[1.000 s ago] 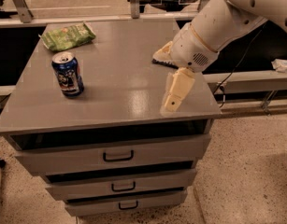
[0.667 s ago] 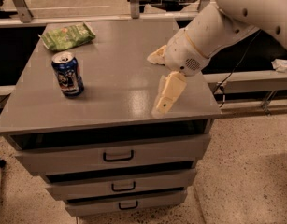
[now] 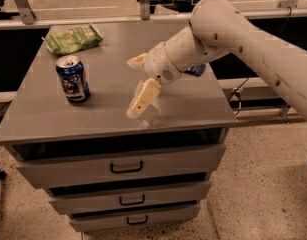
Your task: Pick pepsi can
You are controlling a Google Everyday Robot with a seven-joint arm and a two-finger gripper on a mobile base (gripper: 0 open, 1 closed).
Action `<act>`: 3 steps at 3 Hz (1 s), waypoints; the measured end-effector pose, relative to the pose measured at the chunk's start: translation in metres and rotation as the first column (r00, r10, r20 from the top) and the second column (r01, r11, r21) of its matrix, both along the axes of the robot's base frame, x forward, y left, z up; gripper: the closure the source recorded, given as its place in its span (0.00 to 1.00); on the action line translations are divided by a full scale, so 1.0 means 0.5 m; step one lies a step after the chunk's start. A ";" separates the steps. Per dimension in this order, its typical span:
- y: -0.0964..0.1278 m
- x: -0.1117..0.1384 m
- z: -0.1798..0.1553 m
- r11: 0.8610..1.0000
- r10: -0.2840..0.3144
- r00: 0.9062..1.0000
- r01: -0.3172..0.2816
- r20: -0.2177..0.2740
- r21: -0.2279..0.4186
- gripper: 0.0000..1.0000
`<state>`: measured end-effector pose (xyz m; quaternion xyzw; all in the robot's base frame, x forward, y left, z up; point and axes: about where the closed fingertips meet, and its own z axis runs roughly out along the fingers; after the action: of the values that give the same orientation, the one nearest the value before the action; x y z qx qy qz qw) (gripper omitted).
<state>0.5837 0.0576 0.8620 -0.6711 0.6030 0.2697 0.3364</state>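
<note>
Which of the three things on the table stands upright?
The pepsi can, blue with silver top, left of the pincer over the table; the green bag and dark packet lie flat.

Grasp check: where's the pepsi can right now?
In camera view, the pepsi can stands left on the cabinet top, near the green bag; the open hand is to its right, apart.
</note>
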 end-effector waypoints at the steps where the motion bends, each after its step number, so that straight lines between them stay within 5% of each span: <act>1: 0.064 0.036 -0.014 0.995 0.012 0.999 -0.007 -0.050 0.099 0.00; 3: 0.198 0.036 -0.036 0.964 0.064 0.981 -0.014 -0.182 0.264 0.00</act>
<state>0.6016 0.1566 0.8441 -0.6042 0.5779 0.4159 0.3577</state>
